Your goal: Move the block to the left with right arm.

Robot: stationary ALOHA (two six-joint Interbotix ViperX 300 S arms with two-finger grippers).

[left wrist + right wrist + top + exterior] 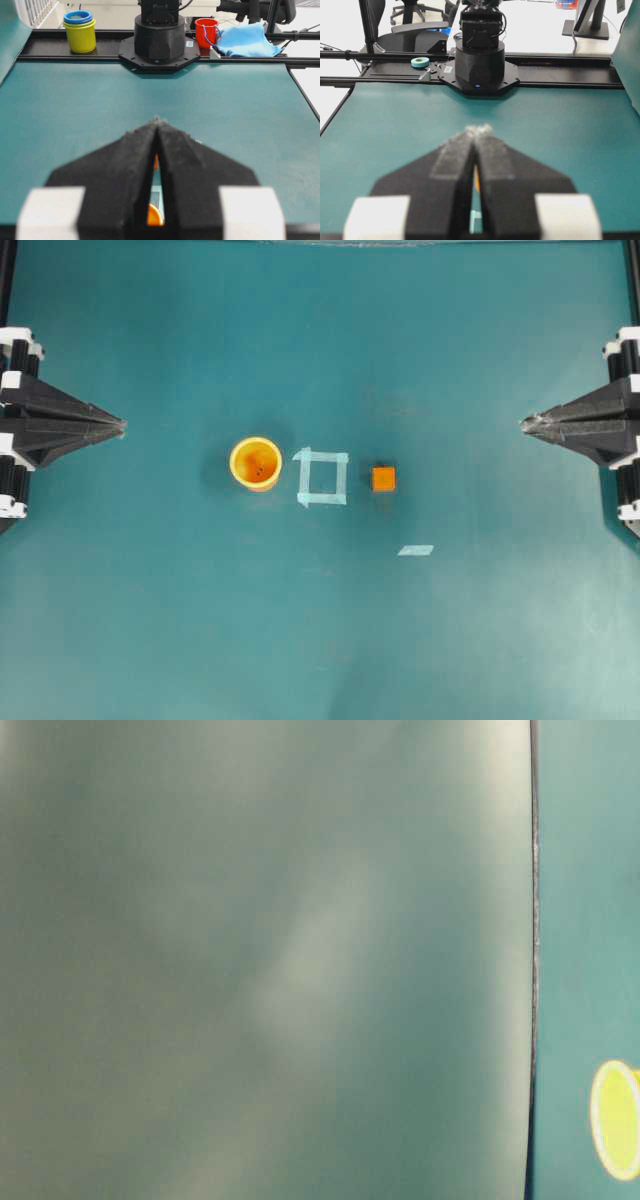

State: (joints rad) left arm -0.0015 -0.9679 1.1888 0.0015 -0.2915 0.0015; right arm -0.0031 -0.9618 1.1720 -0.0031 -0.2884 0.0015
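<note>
Two arms parked at the table's edges, block untouched in the middle.

From overhead, the block (384,479), a small orange cube with a darker mark on top, sits on the teal table (320,640) just right of a square outlined in pale tape (322,478); a yellow-orange cup (256,462) stands upright just left of that square, and a loose strip of tape (416,550) lies below and right of the block. The right gripper (525,423) points inward from the right edge, well apart from the block, its fingers pressed together on nothing. The left gripper (122,425) mirrors it at the left edge, likewise clenched and empty.
</note>
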